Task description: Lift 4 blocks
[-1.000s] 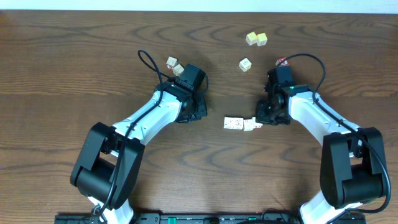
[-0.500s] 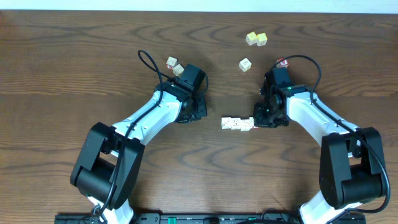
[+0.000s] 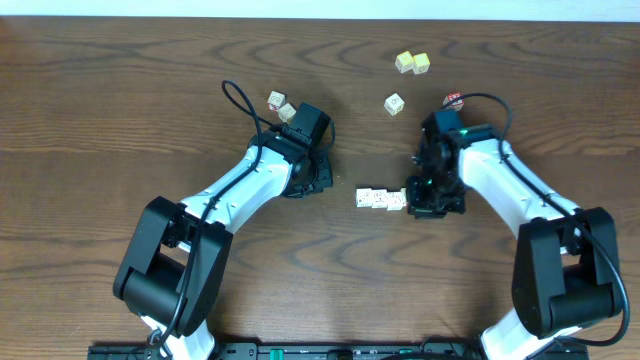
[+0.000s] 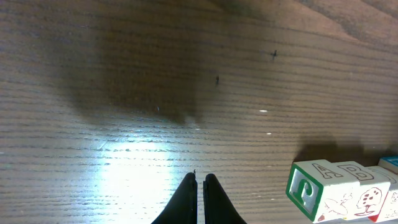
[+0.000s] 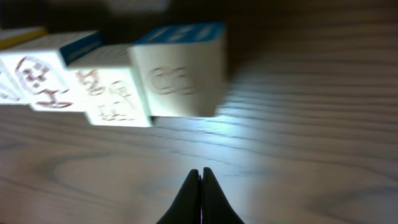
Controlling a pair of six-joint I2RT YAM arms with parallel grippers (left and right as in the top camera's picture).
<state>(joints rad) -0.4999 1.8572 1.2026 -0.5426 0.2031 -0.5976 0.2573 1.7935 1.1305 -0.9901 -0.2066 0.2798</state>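
Right gripper [image 3: 413, 202] has closed the blocks [image 3: 380, 200] into one row; nothing is lifted yet

Its jaws are shut and hold nothing. In the right wrist view the two fingers meet in one point just in front of the blue-topped block [image 5: 177, 71]. A second ago the blocks lay in two loose groups with a gap. Now they stand side by side, touching, near the middle of the table [image 3: 120, 60], and the gripper has come to their 3 o'clock end. I see at least three in the row; the exact count I cannot tell. The left gripper [image 3: 308, 180], also shut and empty, has not moved and waits at about 9 o'clock of the row, apart from it. Its camera shows the green-lettered block [image 4: 309, 188] at that end. I judge the row is being prepared for a squeeze between both arms, so the lift is not begun. Farther, at 12 o'clock, lies a single cube [image 3: 394, 103], beyond it two yellow cubes [image 3: 412, 63], and at 11 o'clock two more cubes [image 3: 281, 105].
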